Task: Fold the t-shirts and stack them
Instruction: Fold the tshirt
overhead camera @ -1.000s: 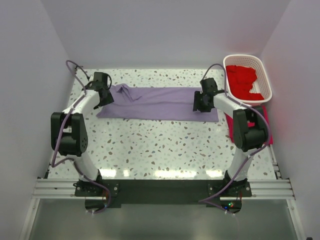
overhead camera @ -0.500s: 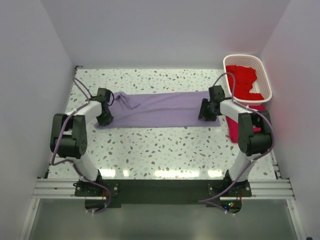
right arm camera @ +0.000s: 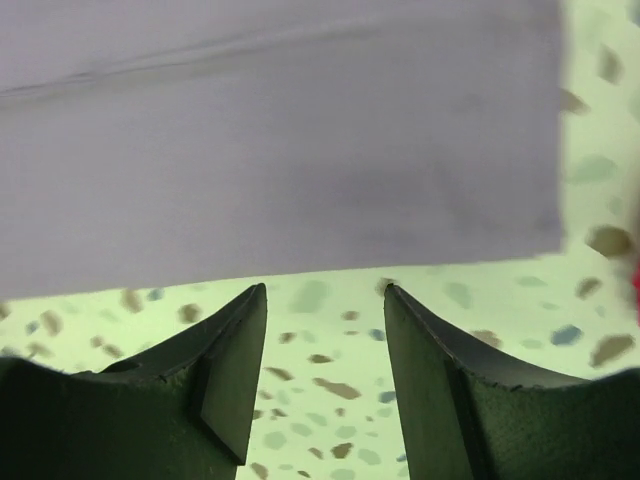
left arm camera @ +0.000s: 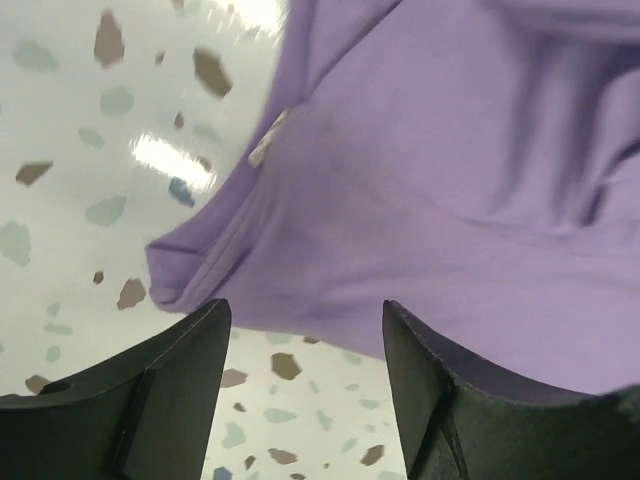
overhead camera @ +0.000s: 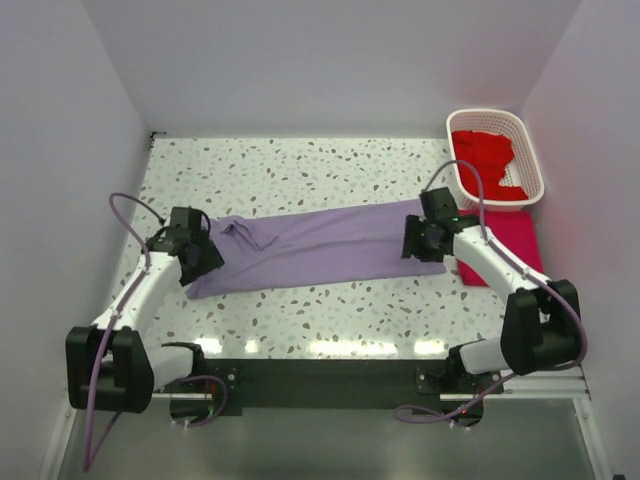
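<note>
The pale lavender t-shirt (overhead camera: pixel 320 245) lies flat as a long folded strip across the table, slanting from the near left to the far right. My left gripper (overhead camera: pixel 203 262) hangs open over its left end. In the left wrist view the shirt's hem (left arm camera: pixel 420 220) lies just past my open gripper (left arm camera: pixel 305 318), with bare table between the fingers. My right gripper (overhead camera: pixel 413 243) stands open at the strip's right end; in its wrist view the shirt's straight edge (right arm camera: pixel 300 190) is just beyond that gripper (right arm camera: pixel 325 295). Neither holds fabric. A crimson-pink t-shirt (overhead camera: pixel 520 235) lies folded at the right. Bright red t-shirts (overhead camera: pixel 480 155) fill the basket.
The white lattice basket (overhead camera: pixel 487 114) stands in the far right corner. The speckled table (overhead camera: pixel 300 170) is walled on the left, back and right. The right arm's forearm reaches over the crimson-pink shirt.
Both arms pulled toward the near edge and dragged the lavender shirt with them, so it now lies nearer and slanted. The left jaws, shut on fabric half a second ago, have opened.
</note>
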Motion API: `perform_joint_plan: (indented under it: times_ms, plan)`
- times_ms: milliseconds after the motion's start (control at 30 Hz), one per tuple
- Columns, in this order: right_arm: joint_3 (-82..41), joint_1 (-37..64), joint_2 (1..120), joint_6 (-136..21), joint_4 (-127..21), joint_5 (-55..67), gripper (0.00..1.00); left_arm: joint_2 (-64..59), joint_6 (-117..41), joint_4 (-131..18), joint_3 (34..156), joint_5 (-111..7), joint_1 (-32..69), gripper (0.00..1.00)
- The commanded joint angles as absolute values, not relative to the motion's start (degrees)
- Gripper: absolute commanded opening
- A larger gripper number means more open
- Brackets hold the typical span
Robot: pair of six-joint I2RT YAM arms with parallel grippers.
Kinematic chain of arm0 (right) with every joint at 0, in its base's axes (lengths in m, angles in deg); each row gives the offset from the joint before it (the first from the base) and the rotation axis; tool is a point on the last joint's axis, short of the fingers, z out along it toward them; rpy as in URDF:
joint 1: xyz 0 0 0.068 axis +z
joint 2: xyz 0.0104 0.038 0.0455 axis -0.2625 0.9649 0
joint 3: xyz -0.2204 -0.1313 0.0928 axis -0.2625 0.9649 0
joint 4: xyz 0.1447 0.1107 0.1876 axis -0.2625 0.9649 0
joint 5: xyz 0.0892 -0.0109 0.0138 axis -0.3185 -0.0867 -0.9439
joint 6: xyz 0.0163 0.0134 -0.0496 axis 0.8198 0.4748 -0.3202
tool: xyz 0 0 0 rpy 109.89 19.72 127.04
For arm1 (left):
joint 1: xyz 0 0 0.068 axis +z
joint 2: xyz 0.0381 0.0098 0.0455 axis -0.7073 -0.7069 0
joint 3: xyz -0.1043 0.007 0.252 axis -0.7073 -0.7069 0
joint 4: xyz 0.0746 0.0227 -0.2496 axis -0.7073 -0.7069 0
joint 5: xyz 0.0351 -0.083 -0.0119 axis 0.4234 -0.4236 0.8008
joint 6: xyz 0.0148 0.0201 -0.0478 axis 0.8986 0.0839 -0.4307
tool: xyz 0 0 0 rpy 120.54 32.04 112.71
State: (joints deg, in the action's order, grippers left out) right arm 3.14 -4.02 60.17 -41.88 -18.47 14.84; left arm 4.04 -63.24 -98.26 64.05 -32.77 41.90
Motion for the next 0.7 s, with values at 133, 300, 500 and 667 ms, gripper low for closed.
perform_joint_plan:
  times_ms: [133, 300, 500, 667]
  plan:
    - [-5.6, 15.4, 59.3, -46.0, -28.3, 14.1, 0.5, 4.8, -68.1, -88.0, 71.3, -36.0, 42.9, 0.59]
    - [-12.4, 25.6, 66.2, -50.3, -34.0, 14.1, 0.47, -4.0, -70.1, -79.1, 72.5, -41.2, 47.0, 0.52]
    - [-21.5, 32.2, 75.9, -55.7, -35.9, 13.2, 0.47, -14.1, -70.2, -72.2, 77.8, -47.3, 49.3, 0.45]
    - [-29.4, 34.7, 83.5, -58.1, -37.9, 10.2, 0.45, -21.1, -70.3, -70.8, 80.9, -50.0, 49.4, 0.42]
